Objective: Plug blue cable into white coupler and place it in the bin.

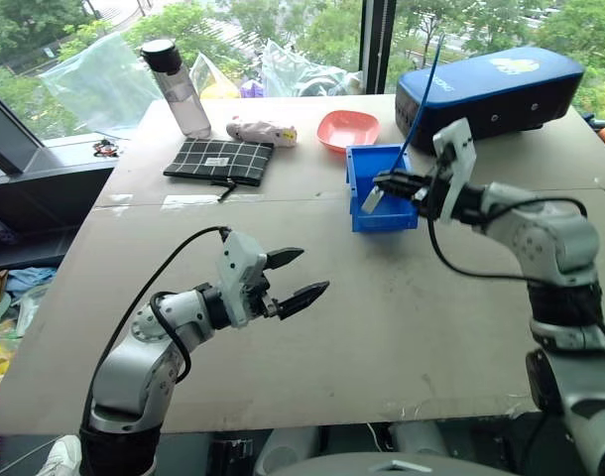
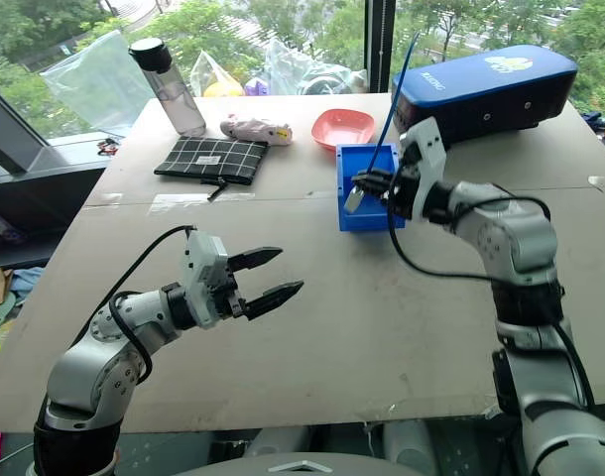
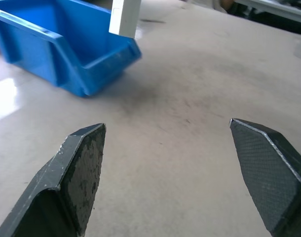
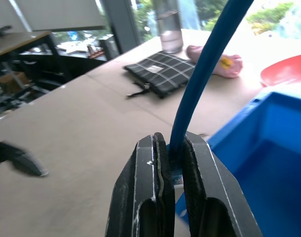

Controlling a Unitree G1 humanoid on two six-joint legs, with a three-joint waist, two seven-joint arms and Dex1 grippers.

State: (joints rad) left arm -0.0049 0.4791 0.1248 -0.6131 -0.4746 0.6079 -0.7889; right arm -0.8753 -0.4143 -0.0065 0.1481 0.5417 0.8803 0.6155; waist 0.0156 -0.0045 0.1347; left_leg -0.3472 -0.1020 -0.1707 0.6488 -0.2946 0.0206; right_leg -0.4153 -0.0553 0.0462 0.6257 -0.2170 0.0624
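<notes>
My right gripper [image 1: 386, 183] is shut on the blue cable [image 1: 423, 99], which rises steeply from the fingers toward the window. The white coupler [image 1: 371, 201] hangs on the cable's lower end, just below the fingertips and over the front of the bin [image 1: 382, 220], a small bright blue box in mid-table. In the right wrist view the cable [image 4: 205, 74] runs up between the closed fingers, with the bin [image 4: 269, 163] beside them. My left gripper [image 1: 295, 277] is open and empty, level above the table nearer to me. Its wrist view looks at the bin [image 3: 56, 54] and the coupler [image 3: 125, 17].
A large dark blue case [image 1: 491, 89] stands behind the bin, with a red-pink dish [image 1: 347, 129] to its left. Further left lie a pale pink toy figure [image 1: 263, 132], a checked pouch [image 1: 218, 159] and a water bottle [image 1: 179, 89]. Plastic bags line the back edge.
</notes>
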